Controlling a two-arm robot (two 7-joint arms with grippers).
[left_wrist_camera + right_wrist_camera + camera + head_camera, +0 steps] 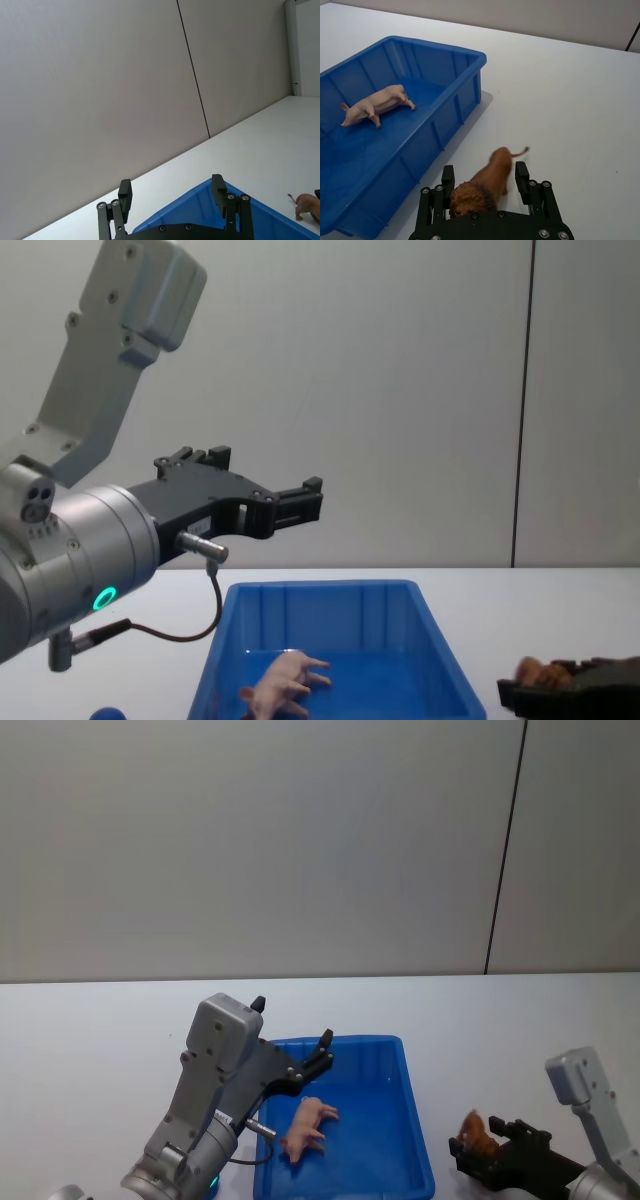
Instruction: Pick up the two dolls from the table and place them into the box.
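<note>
One doll to go: lion [487, 182] stood on the surface [570, 100] just right of box [445, 46], long axis between the right gripper [484, 172] fingers, apart and flanking it; pig [375, 104] in box, left gripper [171, 182] fingers apart, empty, above.

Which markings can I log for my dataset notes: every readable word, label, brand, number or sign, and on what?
None: no readable text on the box, pig, lion, table, left gripper or right gripper.
The green light ring on the left arm is a lamp, not a sign.
</note>
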